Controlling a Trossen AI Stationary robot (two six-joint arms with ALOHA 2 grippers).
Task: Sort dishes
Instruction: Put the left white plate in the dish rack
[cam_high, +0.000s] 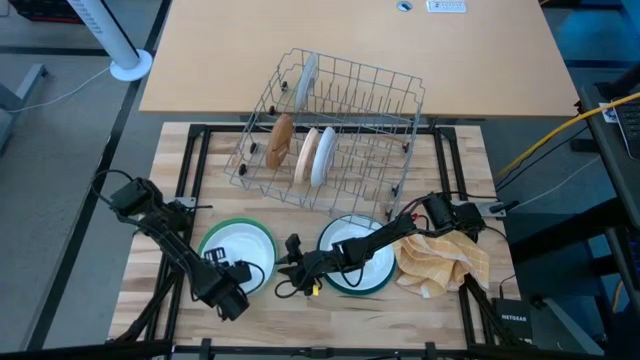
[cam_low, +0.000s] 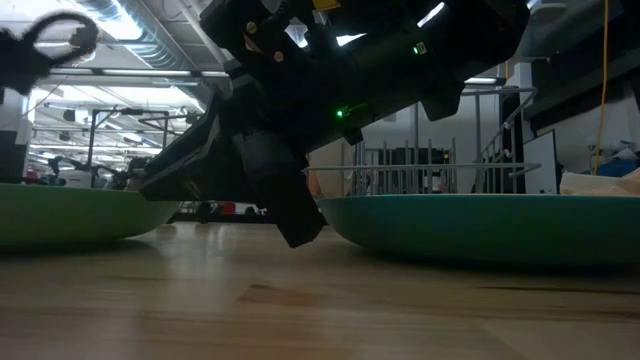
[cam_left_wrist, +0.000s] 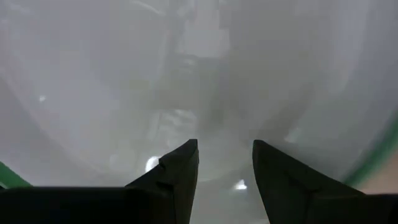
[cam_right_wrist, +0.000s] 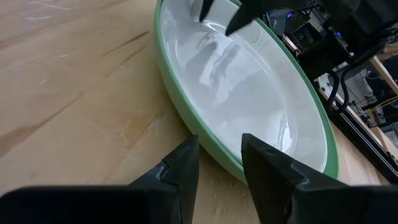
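Tools (cam_high: 262, 270) over green plate (cam_high: 236, 230) — fingers apart, empty.

Light wood slatted table (cam_high: 330, 310) carries everything. Green plate (cam_high: 238, 247) with white inside lies flat, just ahead of the left gripper (cam_high: 243, 270). Teal plate (cam_high: 358, 254) lies flat under the right arm, behind the right gripper (cam_high: 290, 268). Yellow checked cloth (cam_high: 445, 262) crumpled beside the teal plate, far side from the right gripper. Grey wire rack (cam_high: 330, 135) stands beyond both.
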